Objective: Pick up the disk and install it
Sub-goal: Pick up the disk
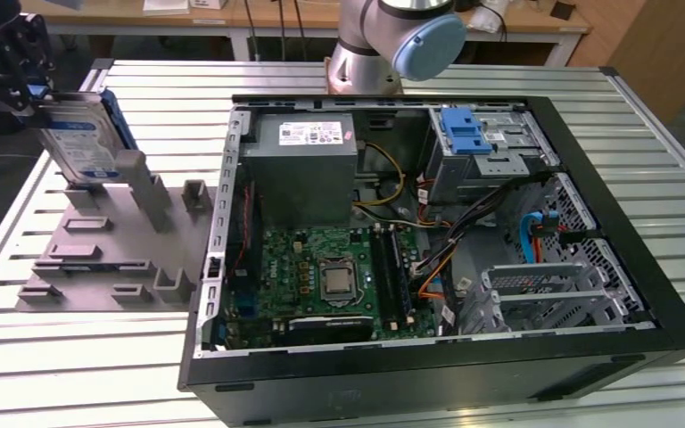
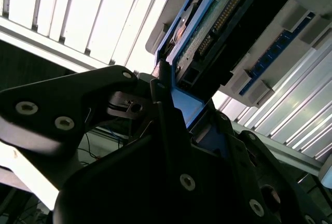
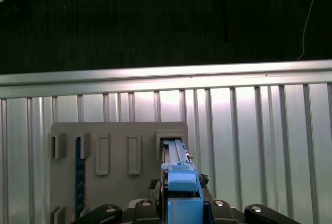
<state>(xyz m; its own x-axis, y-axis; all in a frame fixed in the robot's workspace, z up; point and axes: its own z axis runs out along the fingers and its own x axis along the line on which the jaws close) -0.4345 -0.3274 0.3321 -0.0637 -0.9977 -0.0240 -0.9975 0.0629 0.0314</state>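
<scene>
The fingers point(image 2: 164, 105) clamped the disk point(image 1: 81, 135) at its top end; it stood upright, long axis vertical, at the grey rack point(image 1: 99, 259).

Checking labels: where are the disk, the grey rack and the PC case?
disk point(image 1: 81, 141), exterior view, its label.
rack point(image 1: 140, 242), exterior view, its base plate.
case point(image 1: 438, 374), exterior view, its near wall.

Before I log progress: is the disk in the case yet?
Out. The disk stands on edge at the grey fixture beside the computer case, gripper at its top.
</scene>
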